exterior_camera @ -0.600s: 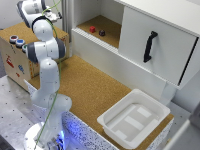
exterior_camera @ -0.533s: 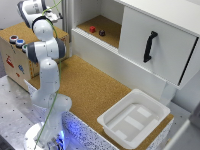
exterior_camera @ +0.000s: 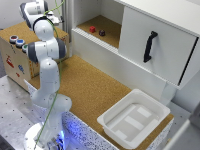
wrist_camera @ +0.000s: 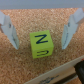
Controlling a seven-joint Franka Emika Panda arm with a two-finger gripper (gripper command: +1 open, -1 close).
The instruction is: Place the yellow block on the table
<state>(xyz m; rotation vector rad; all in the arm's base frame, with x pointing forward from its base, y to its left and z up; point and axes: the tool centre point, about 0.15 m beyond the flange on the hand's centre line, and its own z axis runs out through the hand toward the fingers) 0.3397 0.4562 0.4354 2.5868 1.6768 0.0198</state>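
Observation:
In the wrist view, the yellow block [wrist_camera: 40,45], marked with dark letters, lies flat on speckled cork. My gripper [wrist_camera: 40,47] is open, with one white finger [wrist_camera: 10,31] on each side of the block and a gap to each. In the exterior view the hand [exterior_camera: 56,20] hangs over the back of the wooden crate's cork top [exterior_camera: 27,31], and the arm hides the block there. The table [exterior_camera: 95,85] is the broad cork worktop in the middle of that view.
A white tray [exterior_camera: 132,117] stands on the table toward the exterior view's right. The white cabinet holds a red piece [exterior_camera: 92,29] and a dark piece [exterior_camera: 102,33] on its shelf, and its door has a black handle [exterior_camera: 149,46]. Small round cups [exterior_camera: 16,41] sit on the crate.

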